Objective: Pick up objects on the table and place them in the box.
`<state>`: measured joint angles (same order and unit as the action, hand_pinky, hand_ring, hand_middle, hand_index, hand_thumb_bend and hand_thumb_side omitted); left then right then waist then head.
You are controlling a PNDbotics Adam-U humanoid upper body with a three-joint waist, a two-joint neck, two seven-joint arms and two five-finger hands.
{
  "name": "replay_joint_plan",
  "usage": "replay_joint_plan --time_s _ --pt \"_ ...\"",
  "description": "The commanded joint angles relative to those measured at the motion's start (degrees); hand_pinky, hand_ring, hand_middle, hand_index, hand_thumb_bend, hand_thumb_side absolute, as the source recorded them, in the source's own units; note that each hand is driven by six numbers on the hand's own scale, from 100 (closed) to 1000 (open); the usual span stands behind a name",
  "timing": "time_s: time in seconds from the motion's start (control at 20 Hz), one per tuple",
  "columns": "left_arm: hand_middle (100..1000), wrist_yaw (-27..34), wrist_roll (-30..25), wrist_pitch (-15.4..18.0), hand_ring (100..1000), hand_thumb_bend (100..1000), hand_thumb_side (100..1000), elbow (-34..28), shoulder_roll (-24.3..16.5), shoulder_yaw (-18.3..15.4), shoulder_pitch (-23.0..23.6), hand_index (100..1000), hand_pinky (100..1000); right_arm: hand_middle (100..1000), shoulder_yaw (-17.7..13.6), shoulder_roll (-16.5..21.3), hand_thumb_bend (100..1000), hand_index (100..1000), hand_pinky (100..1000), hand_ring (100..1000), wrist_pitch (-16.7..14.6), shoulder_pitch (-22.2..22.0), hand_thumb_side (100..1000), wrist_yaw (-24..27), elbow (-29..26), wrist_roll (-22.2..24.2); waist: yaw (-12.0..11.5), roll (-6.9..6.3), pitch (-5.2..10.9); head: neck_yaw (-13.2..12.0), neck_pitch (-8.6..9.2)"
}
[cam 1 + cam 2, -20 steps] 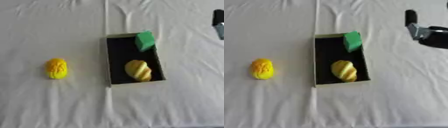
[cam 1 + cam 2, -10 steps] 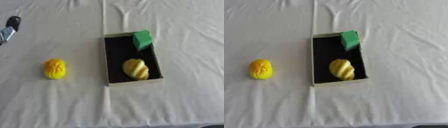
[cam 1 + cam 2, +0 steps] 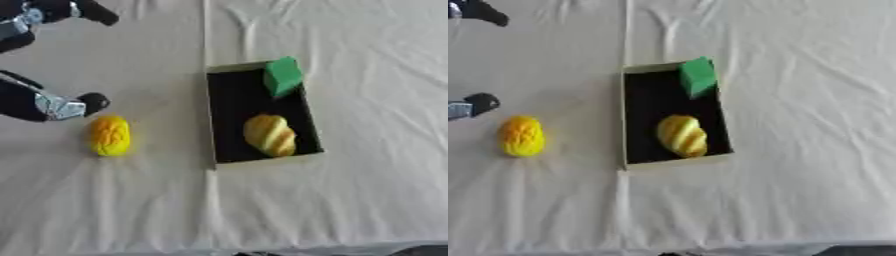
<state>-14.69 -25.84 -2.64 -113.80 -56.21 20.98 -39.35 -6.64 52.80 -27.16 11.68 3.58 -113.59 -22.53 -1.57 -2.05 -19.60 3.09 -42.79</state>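
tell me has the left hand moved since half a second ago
Yes. The left hand has come further in from the left edge toward the box and now hovers just up-left of the yellow object, not touching it.

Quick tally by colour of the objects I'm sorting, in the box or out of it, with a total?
Yellow: 2, the ridged object on the cloth left of the box, and the striped object in the box.
Green: 1, the block at the box's far end.
Total: 3.
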Motion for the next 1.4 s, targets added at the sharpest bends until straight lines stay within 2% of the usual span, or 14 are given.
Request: replay_joint_plan --time_s 0.05,0.1,0.15,0.3,0.45,0.6,0.8,1.05,1.25,1.4 --pt "808 0.09 -3.72 -1.36 884 520 304 -0.79 -0.89 1.10 -1.24 918 946 691 -0.44 1.04 100 865 943 896 0.38 0.68 298 0.44 -1.00 -0.09 -0.06 0.10 1.42 0.00 -0.18" --pt "807 0.12 -4.94 -1.76 883 520 278 -0.79 -0.82 1.46 -1.14 916 945 689 -0.42 0.92 100 865 944 895 0.46 0.64 310 0.50 -1.00 -0.11 -0.05 0.09 1.43 0.04 -0.18" --pt "808 0.19 -6.08 -2.28 885 509 213 -0.79 -0.81 1.73 -0.95 915 947 687 -0.41 0.78 100 864 945 894 0.57 0.56 327 0.56 -1.00 -0.12 -0.05 0.07 1.43 0.08 -0.19" --pt "812 0.27 -8.87 -3.78 888 506 132 -0.79 -0.96 2.52 -0.18 922 948 683 -0.41 0.32 100 863 946 892 0.92 0.42 352 0.81 -1.00 -0.09 -0.04 -0.04 1.41 0.10 -0.25" --pt "810 -0.04 -10.16 -5.27 886 521 140 -0.79 -1.05 2.91 0.65 923 947 680 -0.39 0.06 100 862 947 890 1.10 0.43 360 1.12 -1.00 -0.04 -0.06 -0.14 1.42 0.05 -0.21" --pt "806 -0.44 -10.44 -6.80 882 541 195 -0.79 -0.93 3.07 1.83 923 942 676 -0.41 -0.19 100 861 947 888 1.24 0.36 375 1.30 -1.00 0.02 -0.04 -0.21 1.43 0.02 -0.20" --pt "806 -1.47 -9.49 -8.27 878 544 201 -0.70 0.09 3.05 3.14 924 937 670 -0.51 -0.76 100 859 949 885 1.60 0.20 413 1.52 -1.00 -0.06 0.08 -0.18 1.37 0.01 -0.01" --pt "808 -3.48 -8.66 -8.24 880 546 183 1.80 2.15 3.81 3.50 923 937 665 -0.57 -1.51 100 857 951 884 2.31 -0.03 454 1.86 -1.00 0.06 0.29 -0.10 1.22 -0.18 0.09" --pt "813 -5.57 -8.61 -7.86 884 546 100 6.03 3.31 4.55 3.91 923 940 661 -0.56 -1.95 100 855 952 883 2.67 -0.19 482 2.14 -1.00 0.36 0.40 -0.09 1.09 -0.22 0.10" --pt "814 -7.00 -8.33 -7.23 888 529 100 9.32 4.26 4.71 4.24 922 941 658 -0.62 -2.29 100 854 953 882 2.90 -0.33 509 2.33 -1.00 0.47 0.50 -0.05 1.01 -0.22 0.22"
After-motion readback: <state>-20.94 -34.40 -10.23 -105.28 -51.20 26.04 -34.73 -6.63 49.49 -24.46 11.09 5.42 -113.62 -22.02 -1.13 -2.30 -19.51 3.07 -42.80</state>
